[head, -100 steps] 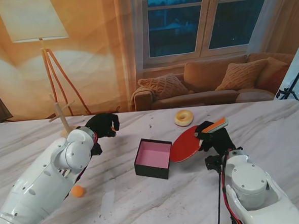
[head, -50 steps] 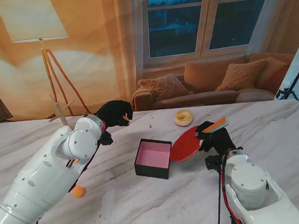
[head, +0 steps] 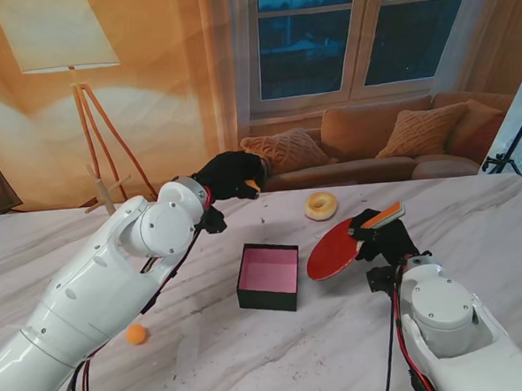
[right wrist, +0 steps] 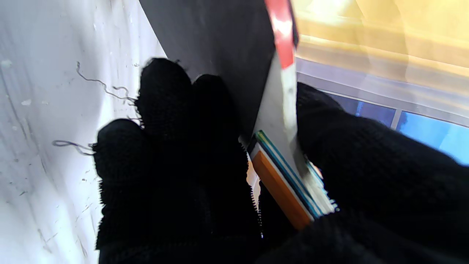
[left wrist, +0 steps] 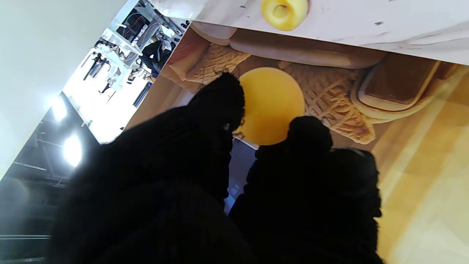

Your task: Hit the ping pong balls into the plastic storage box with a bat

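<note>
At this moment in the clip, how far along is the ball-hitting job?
Nothing looks scored yet: the storage box shows only its pink floor. In hand: the left hand pinches an orange ping pong ball in the air, and the right hand grips the red bat beside the box. Left: hitting this ball in, then the second ball lying by the left arm.

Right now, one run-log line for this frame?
left hand: shut on ball, raised | right hand: shut on bat | box: open | spare ball: on table

Glossy marble table [head: 476,235]; knitted black cloth on left hand [head: 231,175].
</note>
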Tool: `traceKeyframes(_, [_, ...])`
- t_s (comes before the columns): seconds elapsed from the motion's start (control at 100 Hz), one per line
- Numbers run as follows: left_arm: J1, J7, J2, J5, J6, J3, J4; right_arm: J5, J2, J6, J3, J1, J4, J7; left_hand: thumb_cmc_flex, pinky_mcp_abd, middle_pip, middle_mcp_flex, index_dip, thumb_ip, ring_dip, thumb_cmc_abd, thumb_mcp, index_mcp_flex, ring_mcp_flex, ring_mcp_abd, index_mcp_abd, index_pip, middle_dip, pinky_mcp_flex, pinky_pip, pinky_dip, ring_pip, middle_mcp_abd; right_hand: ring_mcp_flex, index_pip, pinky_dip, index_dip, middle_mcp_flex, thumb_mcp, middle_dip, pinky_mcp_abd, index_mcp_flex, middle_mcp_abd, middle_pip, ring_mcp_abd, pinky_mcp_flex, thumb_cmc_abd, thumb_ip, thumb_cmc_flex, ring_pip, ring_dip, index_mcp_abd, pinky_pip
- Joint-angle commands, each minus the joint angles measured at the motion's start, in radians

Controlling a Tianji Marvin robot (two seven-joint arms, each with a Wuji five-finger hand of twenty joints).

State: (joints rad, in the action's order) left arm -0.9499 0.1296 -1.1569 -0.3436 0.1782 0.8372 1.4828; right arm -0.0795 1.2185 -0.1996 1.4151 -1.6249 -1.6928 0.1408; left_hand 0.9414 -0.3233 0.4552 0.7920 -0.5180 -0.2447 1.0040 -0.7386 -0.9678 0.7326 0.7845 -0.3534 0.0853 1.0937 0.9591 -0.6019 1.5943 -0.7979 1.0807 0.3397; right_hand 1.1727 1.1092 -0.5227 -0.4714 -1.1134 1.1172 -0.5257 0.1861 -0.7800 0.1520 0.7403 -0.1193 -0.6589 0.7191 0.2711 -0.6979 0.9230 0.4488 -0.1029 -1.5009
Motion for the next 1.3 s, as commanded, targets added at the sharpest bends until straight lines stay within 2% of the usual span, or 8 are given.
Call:
traceKeyframes(0.0, [0.012, 0.008, -0.02, 0.005, 0.002, -0.008, 0.019, -0.003, -0.006, 0.0, 0.01, 0.001, -0.003, -0.015, 0.076, 0.078, 0.136, 0.116, -0.03, 0.037, 0.014, 0.048, -0.1, 0.008, 0.025, -0.085, 0.016, 0.003, 0.059, -0.025, 0.062, 0.01, 0.014, -0.044, -0.011, 0.03, -0.014, -0.009, -0.012, 0.05, -0.028, -0.05, -0.038, -0.053, 0.038, 0.042, 0.015, -0.078, 0.001, -0.075, 0.017, 0.01, -0.027, -0.022])
traceKeyframes(0.37, [0.058, -0.01, -0.048, 0.084, 0.004, -0.054, 0.014, -0.01, -0.028, 0.022, 0.042, 0.0, -0.005, -0.108, 0.078, 0.079, 0.133, 0.114, -0.036, 0.038, 0.014, 0.051, -0.097, 0.008, 0.024, -0.083, 0.016, -0.001, 0.063, -0.024, 0.063, 0.012, 0.014, -0.043, -0.029, 0.025, -0.018, -0.02, -0.012, 0.042, -0.041, -0.049, -0.043, -0.071, 0.023, 0.047, 0.034, -0.083, -0.001, -0.075, 0.013, 0.017, -0.048, -0.01])
traceKeyframes(0.63, [0.085, -0.024, -0.067, 0.122, -0.002, -0.086, 0.007, -0.029, -0.035, 0.052, 0.038, -0.001, 0.001, -0.141, 0.077, 0.082, 0.131, 0.111, -0.039, 0.038, 0.014, 0.054, -0.094, 0.004, 0.022, -0.079, 0.015, -0.004, 0.065, -0.022, 0.062, 0.013, 0.014, -0.046, -0.045, 0.021, -0.023, -0.036, -0.012, 0.036, -0.058, -0.051, -0.046, -0.092, 0.011, 0.054, 0.048, -0.088, -0.001, -0.073, 0.008, 0.025, -0.074, 0.002])
traceKeyframes(1.29, [0.115, -0.038, -0.099, 0.193, -0.024, -0.14, -0.032, -0.04, -0.033, 0.044, 0.024, 0.023, 0.037, -0.149, 0.08, 0.09, 0.125, 0.097, -0.044, 0.037, 0.012, 0.07, -0.075, -0.008, 0.009, -0.078, 0.015, -0.014, 0.061, -0.016, 0.057, 0.018, 0.002, -0.048, -0.079, 0.02, -0.04, -0.066, -0.006, 0.025, -0.091, -0.057, -0.05, -0.123, -0.01, 0.065, 0.084, -0.101, -0.003, -0.079, 0.004, 0.046, -0.114, 0.022])
